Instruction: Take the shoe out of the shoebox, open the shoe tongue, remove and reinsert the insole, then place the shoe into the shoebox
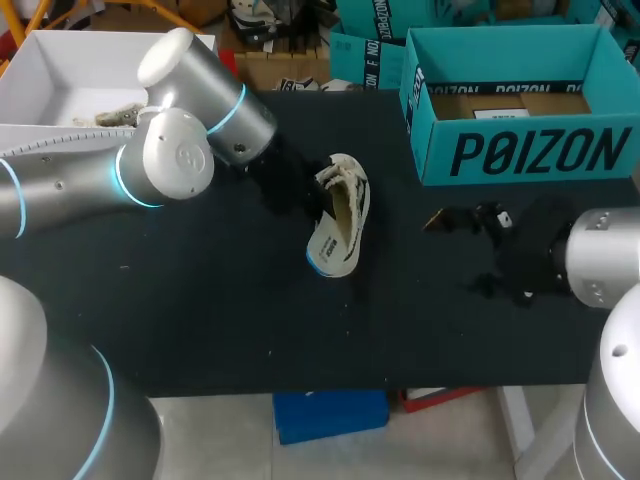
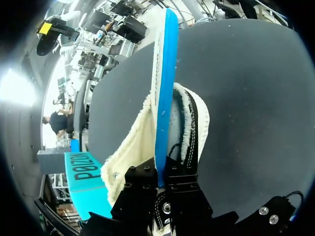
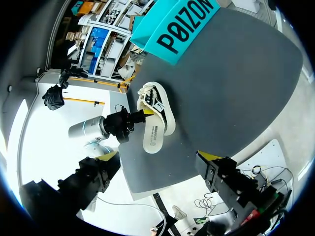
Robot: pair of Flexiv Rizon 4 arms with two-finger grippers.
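Shoe [image 1: 340,225], centre frame, on bench [image 1: 200,320]; left jaws clamped its blue-edged insole [image 2: 164,98]; right jaws stood wide apart.

You worked over a counter [image 1: 200,320] with a dark, matte top that spanned the head view from left to right. Small pale flecks dotted its surface, most of them toward the near side. Its near edge ran straight. Light lay evenly across it, and in the left wrist view its bare top [image 2: 246,98] showed the same fine speckling.
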